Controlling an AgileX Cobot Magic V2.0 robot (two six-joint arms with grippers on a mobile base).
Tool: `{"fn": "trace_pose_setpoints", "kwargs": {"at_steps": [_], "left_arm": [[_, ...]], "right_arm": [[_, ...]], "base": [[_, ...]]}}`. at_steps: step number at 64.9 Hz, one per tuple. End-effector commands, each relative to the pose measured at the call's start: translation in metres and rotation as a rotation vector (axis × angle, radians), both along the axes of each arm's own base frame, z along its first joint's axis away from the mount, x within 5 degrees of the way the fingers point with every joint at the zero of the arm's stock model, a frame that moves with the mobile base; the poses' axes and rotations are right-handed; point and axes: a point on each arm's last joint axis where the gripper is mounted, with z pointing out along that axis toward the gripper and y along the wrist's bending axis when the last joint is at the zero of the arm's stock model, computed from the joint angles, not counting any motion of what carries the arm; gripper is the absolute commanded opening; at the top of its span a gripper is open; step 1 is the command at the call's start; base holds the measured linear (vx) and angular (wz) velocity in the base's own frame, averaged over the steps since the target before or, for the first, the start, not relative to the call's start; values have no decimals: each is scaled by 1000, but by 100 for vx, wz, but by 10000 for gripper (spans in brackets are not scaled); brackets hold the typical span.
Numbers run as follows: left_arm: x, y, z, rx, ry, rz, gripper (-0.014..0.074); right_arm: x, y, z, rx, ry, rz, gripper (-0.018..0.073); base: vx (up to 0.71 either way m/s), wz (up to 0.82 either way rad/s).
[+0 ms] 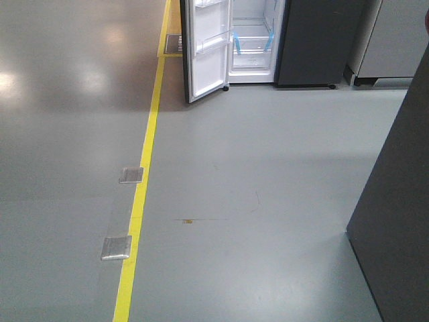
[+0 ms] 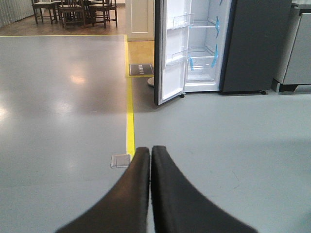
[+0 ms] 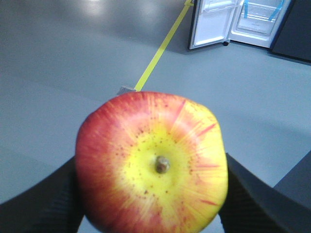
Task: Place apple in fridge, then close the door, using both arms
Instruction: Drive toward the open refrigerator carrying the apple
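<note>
Currently: rate progress as early. Count one step as done: apple [image 3: 151,165] seized by right gripper [image 3: 151,196], with pads [image 3: 43,208] clamped on both flanks and stem end toward the wrist camera. Count as outstanding: approach to fridge [image 1: 253,64], placing of apple on a shelf, release, withdrawal, closing of door [image 1: 208,64].

Locate fridge at far end of floor [image 1: 255,188], right of yellow line [image 1: 149,134], well apart from the robot. Locate door swung open to the left, with white inner face exposed. Note left gripper [image 2: 150,153] carrying nothing, with fingers [image 2: 140,162] pressed together at the tips and aimed toward the fridge.

Materials and shapes:
- Treat apple as round, smooth and waxy: red skin with fine speckles, yellow streaks radiating from a yellow patch around a short brown stem.
- Expect a firm, slippery surface against dark, finely textured pads. Judge grip as adequate; cannot confirm contact on the hidden rear side.
- Read fridge as tall and box-shaped, dark grey outside, glossy white inside, with glass shelves [image 1: 253,45] and blue tape [image 1: 271,41] on the inner wall.
- Read door bins [image 1: 213,41] as clear rigid plastic, probably prone to rattling under a hard push.
- Read floor as a smooth grey coating with soft reflections.
- Note flat metal plates [image 1: 131,175] just beside the line at near left.

Reserve left gripper for the door, as a judgement from the task wording only.
</note>
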Motion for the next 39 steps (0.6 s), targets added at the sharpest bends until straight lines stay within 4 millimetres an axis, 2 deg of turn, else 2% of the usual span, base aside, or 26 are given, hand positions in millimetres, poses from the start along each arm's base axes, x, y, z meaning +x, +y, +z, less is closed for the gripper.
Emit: {"fn": "trace_pose_setpoints", "kwargs": {"at_steps": [1, 39], "left_arm": [[1, -1, -2, -10, -58, -7, -6], [1, -1, -2, -10, -58, -7, -6]], "right_arm": [[-6, 2, 16, 22, -107, -6, -8], [-6, 2, 16, 22, -107, -6, -8]], "base": [[27, -2], [26, 0]]}}
